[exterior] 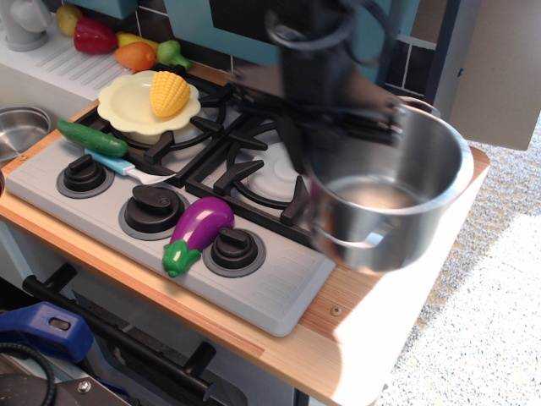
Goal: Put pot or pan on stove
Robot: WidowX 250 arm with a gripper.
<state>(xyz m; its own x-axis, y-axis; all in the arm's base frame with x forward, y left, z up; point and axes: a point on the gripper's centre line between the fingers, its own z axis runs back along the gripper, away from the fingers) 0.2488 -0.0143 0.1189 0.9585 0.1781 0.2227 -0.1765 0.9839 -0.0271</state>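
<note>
The gripper (338, 127) is motion-blurred; it appears to pinch the rim of the pot (385, 199), which hangs off the counter beside the right edge of the stove (279, 283). You are in the carry step. Next, move left over the right burner grate (254, 178), clear of the eggplant (199, 228), then lower.

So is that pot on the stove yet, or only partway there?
Partway. The pot is picked up and hangs in the air at the stove's right edge, over the wooden counter. The blurred claw's grip is hard to make out. Setting it on the free right burner remains.
</note>
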